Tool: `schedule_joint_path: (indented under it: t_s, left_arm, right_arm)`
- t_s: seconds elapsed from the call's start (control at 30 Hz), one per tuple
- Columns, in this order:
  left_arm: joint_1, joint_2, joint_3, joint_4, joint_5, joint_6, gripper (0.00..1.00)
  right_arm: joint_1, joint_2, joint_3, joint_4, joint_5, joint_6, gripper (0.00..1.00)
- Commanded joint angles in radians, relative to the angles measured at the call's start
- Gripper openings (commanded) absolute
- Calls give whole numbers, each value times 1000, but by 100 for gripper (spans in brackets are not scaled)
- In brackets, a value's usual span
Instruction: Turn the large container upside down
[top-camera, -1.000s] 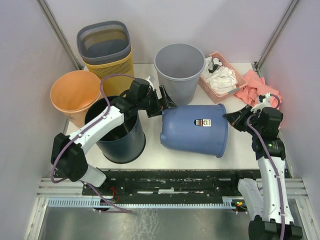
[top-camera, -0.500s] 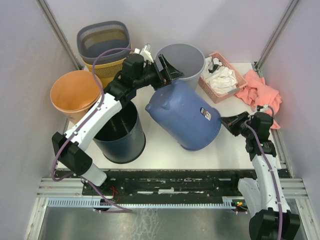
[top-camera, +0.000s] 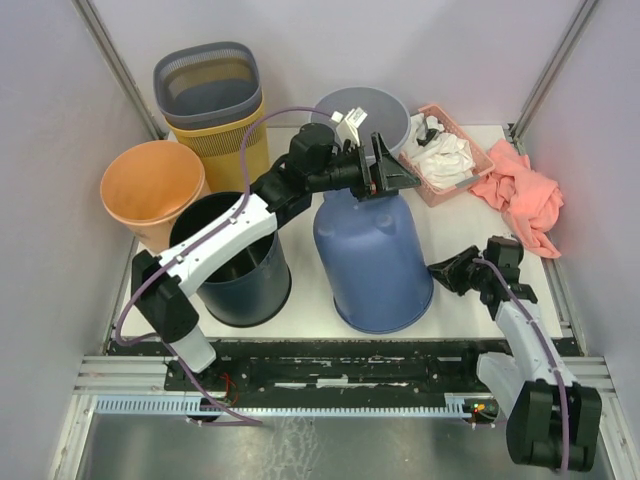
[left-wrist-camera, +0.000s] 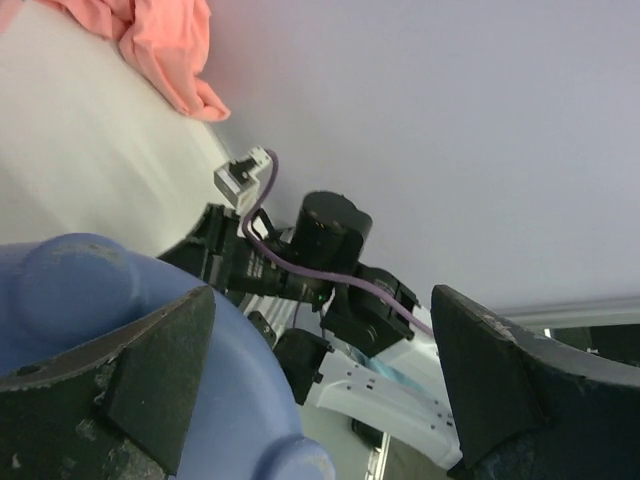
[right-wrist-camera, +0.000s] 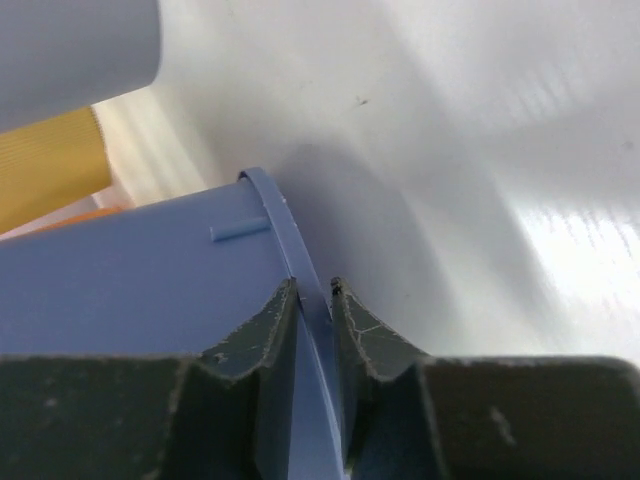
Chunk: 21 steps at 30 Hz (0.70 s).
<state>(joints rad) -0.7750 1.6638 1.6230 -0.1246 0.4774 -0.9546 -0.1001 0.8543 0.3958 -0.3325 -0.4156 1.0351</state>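
One smooth blue plastic container (top-camera: 372, 265) is tilted partway to rim-down, tapered, rounded base up.

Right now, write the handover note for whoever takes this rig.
Left gripper: open, at the upturned base of the bin.
Right gripper: jaws either side of the bin's rim; whether it is gripping cannot be told.
Bin: still tilted, mouth not yet flat on the table.
Not yet done: the flip.
Left: finish the flip, then back both grippers away from the bin.
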Motion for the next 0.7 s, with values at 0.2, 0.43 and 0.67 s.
schedule_joint_path:
  t_s: [0.2, 0.43, 0.67]
  left_arm:
    - [20, -16, 200, -298, -29, 219, 99]
    - [117, -174, 142, -497, -149, 398, 99]
    - [93, -433, -123, -632, -179, 635, 99]
  right_arm:
    - [4, 219, 226, -30, 123, -173, 63]
    - [-1, 192, 520, -377, 342, -399, 87]
    - [-1, 14, 753, -454, 211, -571, 88]
